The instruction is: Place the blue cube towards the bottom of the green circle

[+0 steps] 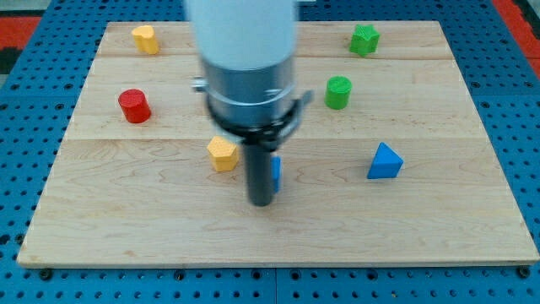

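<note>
Camera view: my tip [261,203] sits at bench [126,228] centre, touching the blue cube [275,172] – mostly hidden behind the rod. Green circle [338,92] well apart, toward the view's top-right. Yellow block [222,154] just left. No jaws – bare rod.

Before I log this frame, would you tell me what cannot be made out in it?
- Blue cube, camera view: mostly hidden behind the rod; only a blue sliver shows, so its shape is unconfirmed.
- My tip, camera view: blurred; contact with the blue cube cannot be told.
- Arm above the rod: cut off by the view's top.
- Wooden board behind the arm: hidden.
</note>
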### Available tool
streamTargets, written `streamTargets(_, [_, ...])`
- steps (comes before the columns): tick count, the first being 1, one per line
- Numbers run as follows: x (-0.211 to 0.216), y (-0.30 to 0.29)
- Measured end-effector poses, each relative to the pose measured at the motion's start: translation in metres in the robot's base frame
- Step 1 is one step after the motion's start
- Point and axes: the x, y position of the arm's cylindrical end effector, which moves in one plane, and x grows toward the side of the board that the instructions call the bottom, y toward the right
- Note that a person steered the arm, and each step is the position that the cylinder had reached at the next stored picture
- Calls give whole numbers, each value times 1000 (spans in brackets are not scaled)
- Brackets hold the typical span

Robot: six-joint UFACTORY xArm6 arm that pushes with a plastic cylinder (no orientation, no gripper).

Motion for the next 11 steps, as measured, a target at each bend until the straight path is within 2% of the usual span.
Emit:
streamTargets(1, [-50,13])
streamTargets(3, [-70,-36])
streamTargets(5, [-85,82])
streamTargets(7, [-92,-1])
streamTargets(8, [-109,20])
streamTargets(11, [-114,147])
